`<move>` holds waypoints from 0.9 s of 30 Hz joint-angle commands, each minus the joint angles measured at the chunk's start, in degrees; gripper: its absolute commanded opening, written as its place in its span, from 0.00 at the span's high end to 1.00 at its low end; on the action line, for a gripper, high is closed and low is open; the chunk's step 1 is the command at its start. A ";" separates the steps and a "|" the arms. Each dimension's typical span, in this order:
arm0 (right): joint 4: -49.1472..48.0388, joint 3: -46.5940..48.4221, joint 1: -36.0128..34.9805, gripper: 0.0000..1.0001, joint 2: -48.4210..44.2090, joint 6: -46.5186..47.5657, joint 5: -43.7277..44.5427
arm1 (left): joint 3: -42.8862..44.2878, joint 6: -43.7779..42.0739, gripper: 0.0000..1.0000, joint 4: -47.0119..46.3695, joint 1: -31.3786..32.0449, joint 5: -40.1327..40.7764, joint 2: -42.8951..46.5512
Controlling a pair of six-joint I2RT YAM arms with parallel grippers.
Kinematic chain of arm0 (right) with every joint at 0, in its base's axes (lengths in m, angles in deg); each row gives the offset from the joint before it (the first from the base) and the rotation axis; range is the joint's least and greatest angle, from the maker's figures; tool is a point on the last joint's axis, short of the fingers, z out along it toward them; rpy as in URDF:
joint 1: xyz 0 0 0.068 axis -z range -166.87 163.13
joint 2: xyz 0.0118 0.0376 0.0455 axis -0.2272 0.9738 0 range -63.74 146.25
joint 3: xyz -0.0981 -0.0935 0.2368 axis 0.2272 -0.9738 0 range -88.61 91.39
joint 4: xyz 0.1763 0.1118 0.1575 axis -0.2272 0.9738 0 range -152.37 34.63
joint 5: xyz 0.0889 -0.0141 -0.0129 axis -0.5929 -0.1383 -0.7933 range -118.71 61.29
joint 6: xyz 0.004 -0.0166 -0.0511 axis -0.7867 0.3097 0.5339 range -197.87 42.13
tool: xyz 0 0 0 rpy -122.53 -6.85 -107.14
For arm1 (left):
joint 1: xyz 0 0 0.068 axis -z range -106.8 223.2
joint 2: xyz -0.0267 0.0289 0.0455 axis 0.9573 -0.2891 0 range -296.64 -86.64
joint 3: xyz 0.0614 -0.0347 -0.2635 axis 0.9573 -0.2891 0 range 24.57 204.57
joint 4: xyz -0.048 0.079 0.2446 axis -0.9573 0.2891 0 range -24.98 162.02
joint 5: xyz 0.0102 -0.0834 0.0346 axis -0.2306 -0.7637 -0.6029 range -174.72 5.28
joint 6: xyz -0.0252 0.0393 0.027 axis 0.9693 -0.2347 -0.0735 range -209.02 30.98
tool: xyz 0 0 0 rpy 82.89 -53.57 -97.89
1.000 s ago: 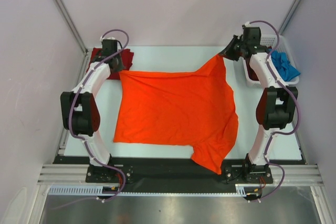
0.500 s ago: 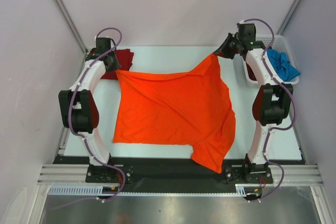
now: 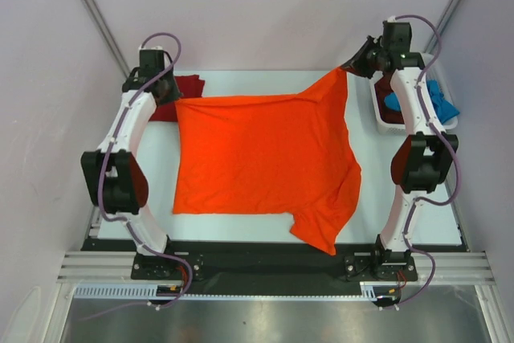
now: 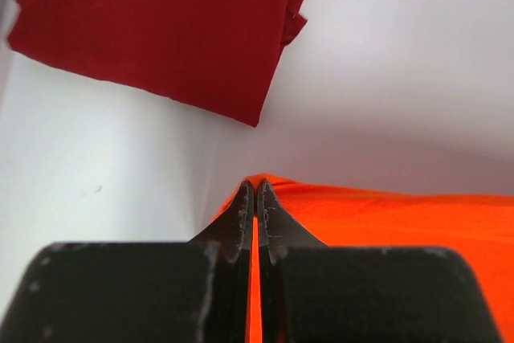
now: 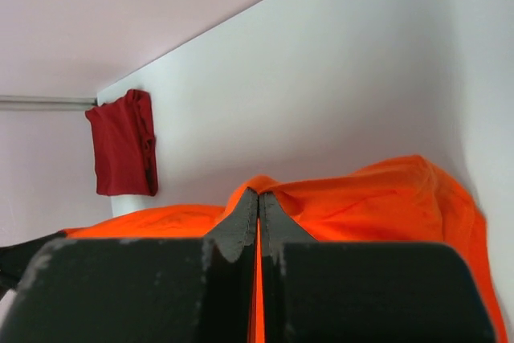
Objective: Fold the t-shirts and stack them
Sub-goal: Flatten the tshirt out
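Observation:
The bright orange t-shirt (image 3: 265, 158) is stretched over the middle of the table, a sleeve hanging toward the near edge. My left gripper (image 3: 171, 100) is shut on its far left corner (image 4: 257, 185). My right gripper (image 3: 350, 68) is shut on its far right corner (image 5: 259, 190) and holds it lifted. A folded dark red t-shirt (image 3: 183, 90) lies at the far left, behind the left gripper; it also shows in the left wrist view (image 4: 161, 30) and the right wrist view (image 5: 124, 154). A blue t-shirt (image 3: 438, 100) lies in the basket.
A white lattice basket (image 3: 377, 114) stands at the far right beside the right arm, with dark red cloth (image 3: 392, 116) under the blue. Grey walls close in the far side and both sides. A black rail runs along the near edge.
Both grippers have moved toward the far side and outward with the orange shirt's corners, pulling its far edge straighter. The right gripper has risen and moved right.

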 commanded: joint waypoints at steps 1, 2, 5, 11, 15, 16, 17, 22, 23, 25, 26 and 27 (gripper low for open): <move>3.82 3.72 -0.10 1.00 -10.96 0.80 3.04 | 0.34 0.47 1.00 2.83 0.26 2.19 13.27; 5.39 2.93 -0.10 1.00 -14.63 1.24 3.74 | -0.10 0.47 1.00 3.36 0.26 3.24 14.96; 7.60 -1.02 -1.15 1.00 -23.68 2.12 6.38 | -2.03 0.74 1.00 4.68 0.26 4.04 23.55; 14.09 -2.44 -3.79 1.00 -38.73 1.51 9.99 | -3.35 1.35 1.00 9.78 3.32 6.94 35.09; 17.61 -0.16 -3.88 1.00 -48.40 -0.25 9.73 | -5.55 1.71 1.00 7.68 4.39 5.71 44.40; 18.15 -0.16 -3.88 1.00 -52.33 -0.60 9.47 | -4.94 1.88 1.00 7.67 4.39 5.45 47.82; 19.11 -0.33 -3.88 1.00 -54.72 -1.04 9.20 | -4.16 1.71 1.00 8.02 4.56 5.53 49.76; 23.60 4.65 -3.44 1.00 -63.26 -1.57 7.80 | 2.26 -0.14 0.99 8.63 8.77 10.71 59.60; 25.17 5.72 -3.35 1.00 -64.32 -2.09 7.36 | 3.31 -0.58 1.00 8.81 10.87 11.76 60.41; 26.32 9.40 -2.30 1.00 -64.77 -2.19 5.60 | 5.86 -1.28 1.00 9.69 12.56 13.70 62.87; 27.20 10.82 -1.86 1.00 -64.77 -2.19 5.33 | 6.57 -1.54 1.00 9.95 13.96 15.88 63.40; 26.95 11.70 -1.25 1.00 -64.59 -2.36 4.72 | 7.53 -2.07 1.00 10.56 14.49 16.78 63.84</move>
